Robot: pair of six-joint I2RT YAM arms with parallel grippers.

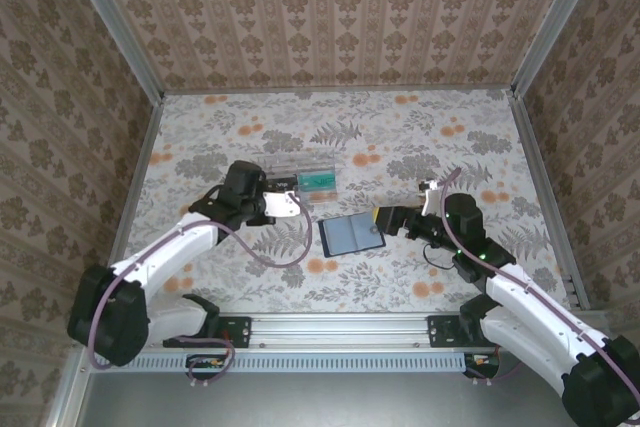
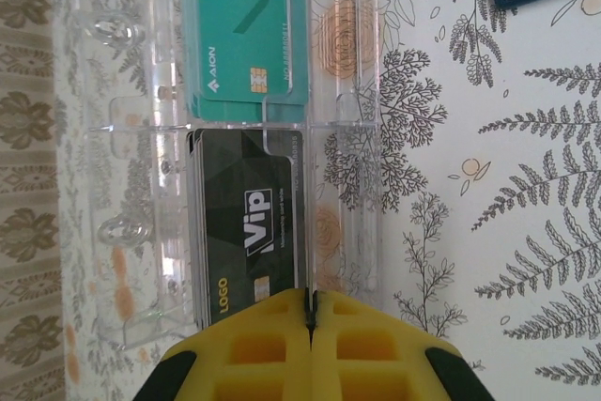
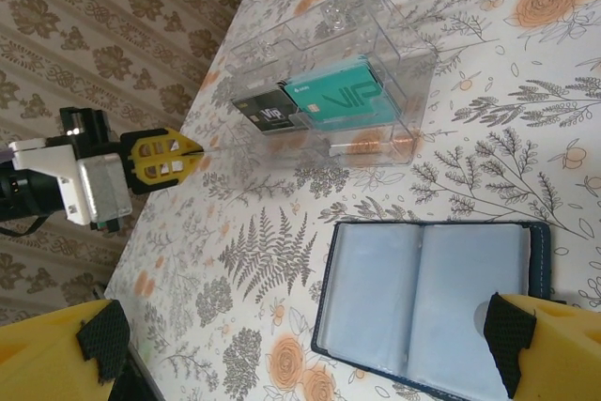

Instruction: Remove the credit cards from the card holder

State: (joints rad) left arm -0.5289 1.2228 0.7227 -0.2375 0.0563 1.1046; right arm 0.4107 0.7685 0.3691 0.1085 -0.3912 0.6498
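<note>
The card holder (image 1: 350, 235) lies open flat on the table, its grey-blue sleeves (image 3: 427, 298) facing up with no card showing in them. A teal credit card (image 2: 249, 35) and a black VIP credit card (image 2: 249, 223) lie inside the clear plastic box (image 1: 300, 173). My left gripper (image 2: 310, 312) is shut, its yellow tips at the box's near end beside the black card. A thin clear edge runs up from the seam between them. My right gripper (image 3: 300, 354) stands open over the holder's near side, one pad (image 3: 540, 340) above its right edge.
Patterned walls with metal posts enclose the floral table (image 1: 430, 137). The clear box sits behind the holder, left of centre. The left gripper (image 3: 164, 157) also appears in the right wrist view, left of the box (image 3: 329, 91).
</note>
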